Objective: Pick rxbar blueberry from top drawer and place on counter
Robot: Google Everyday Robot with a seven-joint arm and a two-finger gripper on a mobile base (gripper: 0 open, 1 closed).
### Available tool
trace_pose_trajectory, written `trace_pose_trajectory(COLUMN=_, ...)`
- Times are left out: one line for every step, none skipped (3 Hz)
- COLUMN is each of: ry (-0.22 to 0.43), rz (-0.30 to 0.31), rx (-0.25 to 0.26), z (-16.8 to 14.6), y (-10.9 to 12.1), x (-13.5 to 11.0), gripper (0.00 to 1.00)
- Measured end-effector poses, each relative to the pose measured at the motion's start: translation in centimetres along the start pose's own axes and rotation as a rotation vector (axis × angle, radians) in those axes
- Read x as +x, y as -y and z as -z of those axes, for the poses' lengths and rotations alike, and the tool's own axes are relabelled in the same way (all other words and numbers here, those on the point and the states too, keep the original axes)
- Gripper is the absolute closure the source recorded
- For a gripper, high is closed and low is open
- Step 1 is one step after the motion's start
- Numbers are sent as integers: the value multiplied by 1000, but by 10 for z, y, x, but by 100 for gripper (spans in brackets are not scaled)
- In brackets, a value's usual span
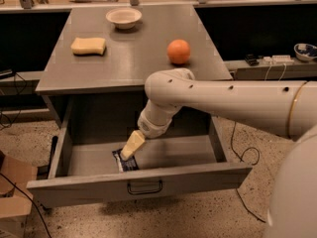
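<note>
The top drawer (138, 186) of the grey cabinet stands pulled open, its dark bar handle at the centre of the front panel. The rxbar blueberry (130, 164), a dark navy bar with a white end, lies flat on the drawer floor near the front, left of centre. My gripper (130, 147) reaches down into the drawer, its pale tip right over the bar's far end and partly covering it. The counter (133, 53) is the flat grey top above the drawer.
On the counter lie a yellow sponge (88, 45) at the left, a white bowl (124, 17) at the back and an orange (178, 51) at the right. A cardboard box (12, 192) stands on the floor at the left. Cables run along the floor.
</note>
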State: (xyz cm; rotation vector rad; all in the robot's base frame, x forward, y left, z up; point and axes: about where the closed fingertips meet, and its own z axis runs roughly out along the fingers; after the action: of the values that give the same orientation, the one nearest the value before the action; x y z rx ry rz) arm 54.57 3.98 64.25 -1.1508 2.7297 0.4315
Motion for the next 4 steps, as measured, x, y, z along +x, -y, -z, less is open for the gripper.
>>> trace_pose_trajectory(ry=-19, rz=-50, rx=-56, z=-27, y=-19, x=-7, gripper=0)
trace_pose_trajectory(ry=-55, rz=-82, rx=-101, z=-53, y=-41, x=-10, gripper=0)
trace_pose_trajectory(ry=-62, rz=-86, rx=-105, z=-53, y=-44, x=-11, gripper=17)
trace_pose_trajectory(ry=-77, rz=-87, rx=-103, z=-52, y=-46, x=-10, gripper=40)
